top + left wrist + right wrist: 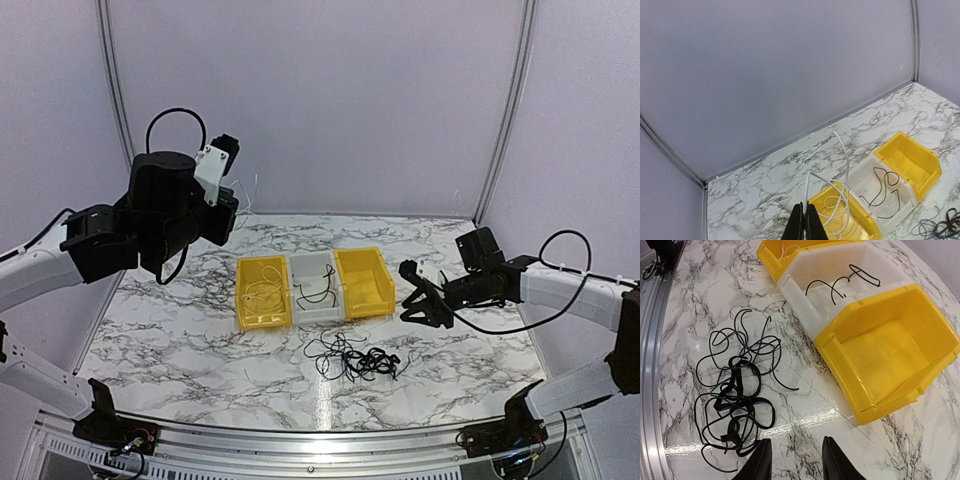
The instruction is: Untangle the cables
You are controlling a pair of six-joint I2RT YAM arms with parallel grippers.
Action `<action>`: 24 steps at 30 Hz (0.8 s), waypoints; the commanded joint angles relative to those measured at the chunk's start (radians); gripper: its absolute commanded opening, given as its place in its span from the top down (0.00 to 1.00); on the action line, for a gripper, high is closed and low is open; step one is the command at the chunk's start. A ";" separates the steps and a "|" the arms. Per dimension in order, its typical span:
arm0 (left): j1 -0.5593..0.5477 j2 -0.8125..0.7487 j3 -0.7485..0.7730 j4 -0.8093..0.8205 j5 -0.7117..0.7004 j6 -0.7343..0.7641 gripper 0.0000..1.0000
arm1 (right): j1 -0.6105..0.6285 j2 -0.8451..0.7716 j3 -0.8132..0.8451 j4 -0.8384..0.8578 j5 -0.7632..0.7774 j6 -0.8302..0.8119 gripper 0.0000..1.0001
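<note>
A tangle of thin black cables point(355, 357) lies on the marble table in front of the bins; it also shows in the right wrist view point(737, 390). My left gripper point(804, 220) is raised high at the back left point(228, 215) and is shut on a pale whitish cable point(845, 170). That cable hangs in the air, clear of the left yellow bin point(860, 210), where other loops lie point(264, 290). A black cable point(318, 292) lies in the white middle bin. My right gripper point(793, 460) is open and empty, just right of the tangle point(420, 305).
Three bins stand in a row: left yellow point(243, 300), white point(303, 313), and an empty right yellow one point(364, 283). Walls enclose the table at the back and sides. A metal rail point(300, 440) runs along the near edge.
</note>
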 commanded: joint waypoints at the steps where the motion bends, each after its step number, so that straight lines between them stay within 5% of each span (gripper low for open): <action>1: 0.090 0.000 -0.066 0.018 0.053 -0.101 1.00 | -0.014 -0.006 0.000 0.052 0.014 0.008 0.65; 24: 0.226 0.342 -0.126 0.174 0.208 -0.243 1.00 | -0.015 0.040 -0.008 0.054 0.052 -0.018 0.64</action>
